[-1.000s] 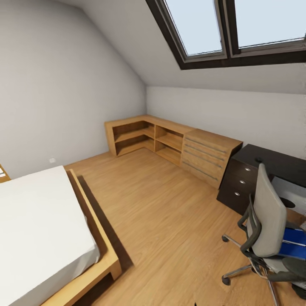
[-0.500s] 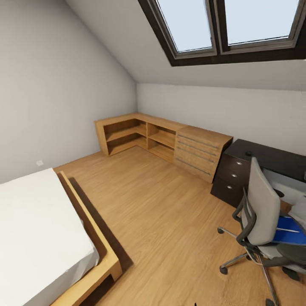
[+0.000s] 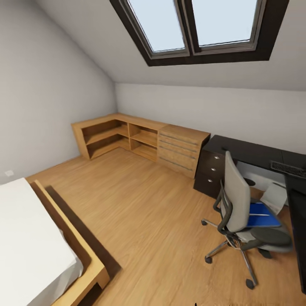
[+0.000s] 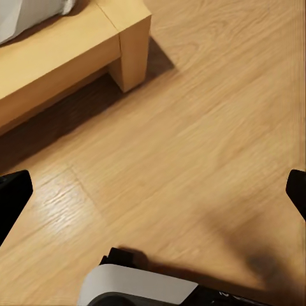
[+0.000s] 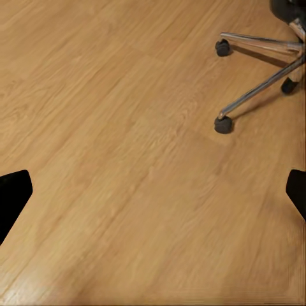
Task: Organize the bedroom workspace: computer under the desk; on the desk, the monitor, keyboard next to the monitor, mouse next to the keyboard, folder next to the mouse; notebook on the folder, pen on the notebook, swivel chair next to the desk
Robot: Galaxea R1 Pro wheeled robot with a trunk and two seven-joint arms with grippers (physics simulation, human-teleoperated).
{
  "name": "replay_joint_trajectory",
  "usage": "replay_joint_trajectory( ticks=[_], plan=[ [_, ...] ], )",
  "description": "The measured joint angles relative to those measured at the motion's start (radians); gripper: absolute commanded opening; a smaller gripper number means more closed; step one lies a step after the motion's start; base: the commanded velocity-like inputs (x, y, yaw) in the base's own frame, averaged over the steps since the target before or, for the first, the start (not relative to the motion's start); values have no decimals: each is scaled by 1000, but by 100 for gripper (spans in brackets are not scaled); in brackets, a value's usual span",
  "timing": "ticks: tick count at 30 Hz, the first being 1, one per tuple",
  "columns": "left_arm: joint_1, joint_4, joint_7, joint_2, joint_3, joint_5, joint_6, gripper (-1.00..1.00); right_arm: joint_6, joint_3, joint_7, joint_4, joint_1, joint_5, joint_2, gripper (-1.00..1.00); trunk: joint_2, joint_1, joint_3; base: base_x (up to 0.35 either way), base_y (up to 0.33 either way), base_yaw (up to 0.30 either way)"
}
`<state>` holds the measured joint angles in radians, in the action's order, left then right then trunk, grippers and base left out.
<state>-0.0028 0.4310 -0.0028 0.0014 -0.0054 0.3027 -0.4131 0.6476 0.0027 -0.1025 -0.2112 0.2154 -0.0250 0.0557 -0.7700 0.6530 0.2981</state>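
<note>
The head view covers an attic bedroom with a wood-plank floor (image 3: 140, 212) and a dark-framed skylight (image 3: 195, 29) at 12 o'clock.

**Task items.** The grey padded swivel chair with chrome five-star base (image 3: 238, 212) stands at 4 o'clock, its back turned toward the camera. The flat bright blue rectangular folder (image 3: 260, 209) lies on the chair seat. A thin white stick, the pen (image 3: 259, 215), lies across the folder. The L-shaped surface with glossy black top (image 3: 250, 151) runs from 2 o'clock to 4 o'clock along the far wall and down the right edge of the view. Its dark drawer unit with round silver knobs (image 3: 209, 172) sits at the surface's left end. The slim dark keyboard (image 3: 288, 168) lies on the surface at 3 o'clock. A light grey-white boxy shape, likely the computer (image 3: 274, 197), stands under the surface beyond the chair. The chair is near the surface but not touching it.

**Other items.** A light wood corner shelf unit with a drawer chest (image 3: 140, 140) occupies 11 to 1 o'clock. A bed with white mattress and light wood frame (image 3: 34, 250) occupies 8 o'clock.

**End effectors.** The left end effector (image 4: 153, 194) has its two dark fingertips (image 4: 11, 197) spread wide and grips nothing; below it are the floor and a corner of the bed frame. The right end effector (image 5: 153, 194) is likewise spread wide and empty; below it are the floor and the chair's chrome base with casters.
</note>
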Motion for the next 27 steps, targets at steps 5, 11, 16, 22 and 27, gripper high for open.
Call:
replay_joint_trajectory(
  ticks=[5, 11, 16, 22, 27],
  plan=[
    [0, 0, 0, 0, 0, 0, 0, 100, -6, 1, 0, 0, 0, 2, 1, 100, 0, 0, 0, 0, 0, -300],
    [0, 0, 0, 0, 0, 0, 0, 100, -4, 1, 0, 0, 0, 3, 1, 100, 0, 0, 0, 0, 0, -296],
    [0, 0, 1, 0, 0, 0, 0, 100, -2, 1, 0, 0, 0, 3, 1, 100, 0, 0, 0, 0, 0, -293],
    [0, 0, 1, 0, 0, 0, 0, 100, -2, 3, 0, 0, 0, 3, 2, 100, 0, 0, -1, 11, 12, -291],
    [0, 0, 1, 0, 0, 0, 0, 100, -2, 3, 1, 0, 0, 3, 2, 100, 0, 0, -3, 117, 185, -288]
  ],
)
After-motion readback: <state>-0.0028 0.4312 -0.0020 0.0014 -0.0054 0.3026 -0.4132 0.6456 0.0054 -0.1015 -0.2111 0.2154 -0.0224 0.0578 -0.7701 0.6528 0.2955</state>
